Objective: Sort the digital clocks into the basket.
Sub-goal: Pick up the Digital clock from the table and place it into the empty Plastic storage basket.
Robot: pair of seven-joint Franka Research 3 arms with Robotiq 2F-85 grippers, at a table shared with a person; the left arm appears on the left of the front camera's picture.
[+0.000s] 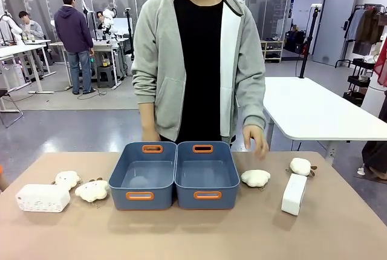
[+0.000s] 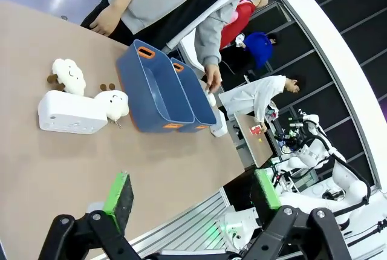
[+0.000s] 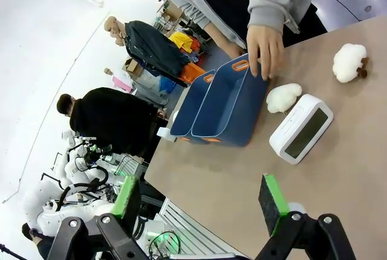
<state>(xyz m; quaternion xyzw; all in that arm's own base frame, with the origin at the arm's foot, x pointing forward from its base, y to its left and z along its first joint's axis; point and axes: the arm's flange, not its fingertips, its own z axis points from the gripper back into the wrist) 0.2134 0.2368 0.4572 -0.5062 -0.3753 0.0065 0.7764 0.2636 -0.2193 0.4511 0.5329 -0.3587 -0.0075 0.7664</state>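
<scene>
- left clock (image 1: 42,198) sits far left, just beside two plush toys (image 1: 92,190)
- joined blue baskets (image 1: 176,178) in the middle
- right clock (image 1: 294,194) is well off to their right
- left gripper (image 2: 192,191) and right gripper (image 3: 199,199) both have fingers spread wide, up off the tabletop

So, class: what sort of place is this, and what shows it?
Likely a robotics lab or workshop: the left gripper faces the table, and people are at white benches behind.

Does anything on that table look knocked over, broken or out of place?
Nothing stands out. The joined bins sit straight, the plush toys look intact, and the left digital clock and right digital clock rest on the table outside the bins, neither visibly damaged.
</scene>
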